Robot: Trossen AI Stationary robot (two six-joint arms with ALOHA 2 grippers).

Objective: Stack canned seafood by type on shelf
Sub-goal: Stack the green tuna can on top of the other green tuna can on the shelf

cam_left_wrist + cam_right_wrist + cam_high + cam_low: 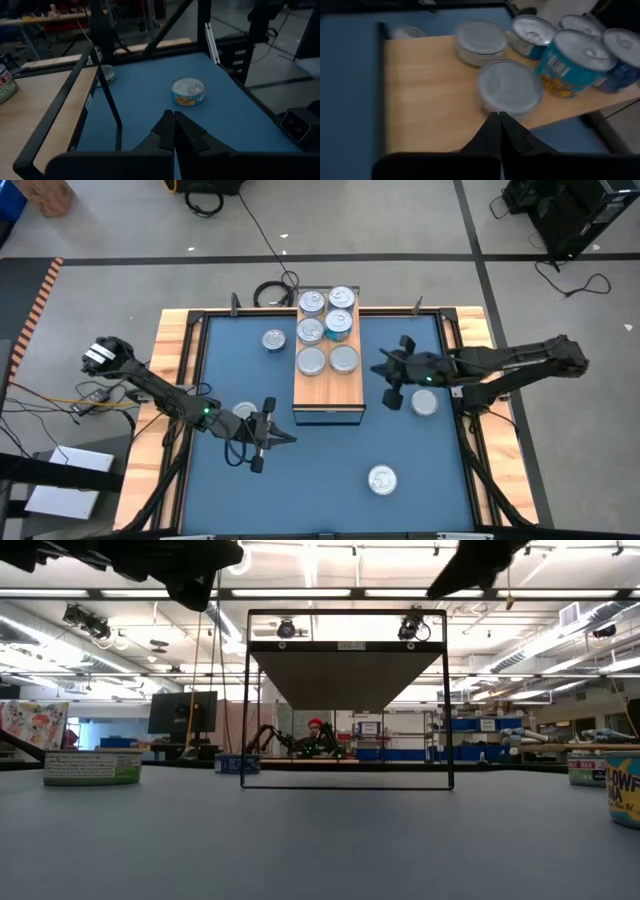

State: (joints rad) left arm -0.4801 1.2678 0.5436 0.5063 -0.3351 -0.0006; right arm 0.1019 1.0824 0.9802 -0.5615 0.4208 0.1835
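The shelf (328,395) is a wood-topped block in the middle of the blue mat. Several silver-lidded tins stand on its far half, among them two plain silver ones (312,361) (344,359) and a teal-sided one (339,323). My right gripper (377,370) is shut and empty at the shelf's right edge. In its wrist view its fingertips (499,120) sit just short of a silver tin (510,89). My left gripper (290,438) hovers shut and empty over the mat left of the shelf's front end. A loose tin (188,91) lies ahead of it.
Loose tins lie on the mat: one left of the shelf (273,340), one beside the left arm (244,411), one under the right arm (424,403) and one near the front (382,479). Wooden rails with a black frame (180,350) border the mat.
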